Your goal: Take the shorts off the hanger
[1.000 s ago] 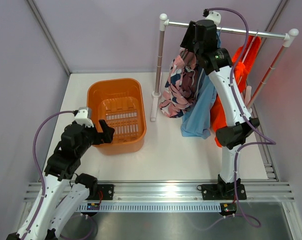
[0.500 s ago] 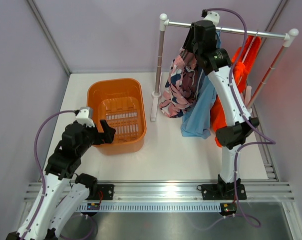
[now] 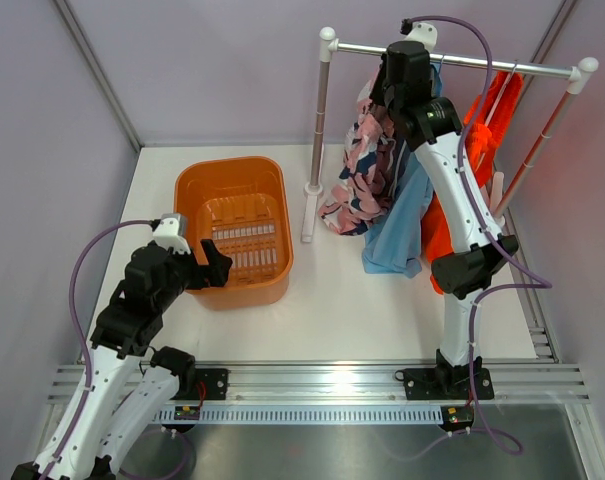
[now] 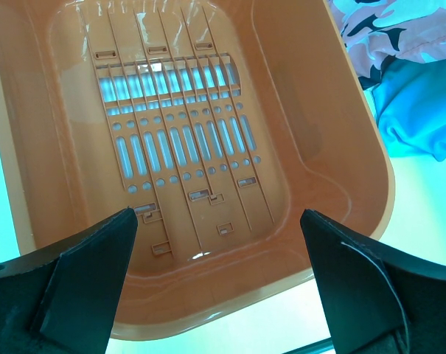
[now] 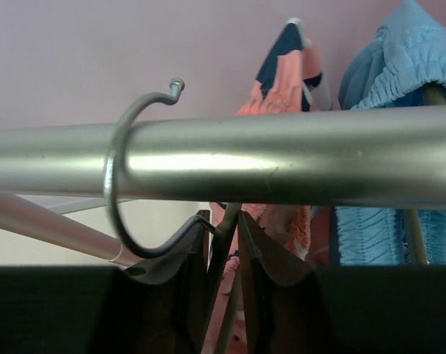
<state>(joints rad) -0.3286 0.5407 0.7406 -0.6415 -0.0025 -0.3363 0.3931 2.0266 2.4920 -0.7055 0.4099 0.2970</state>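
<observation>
Right wrist view puts the steel rail [image 5: 318,166] straight across your sight, the hanger hook [image 5: 110,184] looped over it. The right gripper [image 5: 225,221] has its fingers narrowed either side of the hook's stem; you cannot tell if they pinch it. Your left gripper [image 4: 215,221] gapes wide above the orange basket [image 4: 344,133]. Hanging from the rail, bunched together, are the pink patterned shorts [image 3: 362,175], light blue shorts [image 3: 392,240] and orange shorts [image 3: 437,245].

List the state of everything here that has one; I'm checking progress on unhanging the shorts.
pink patterned shorts: hanging at the rail, bunched
light blue shorts: hanging at the rail
orange shorts: hanging at the rail
hanger hook: hooked over the rail
basket: upright, empty
left gripper: open, empty, at the basket
right gripper: jaws close either side of the hanger hook's stem; grip unclear
</observation>
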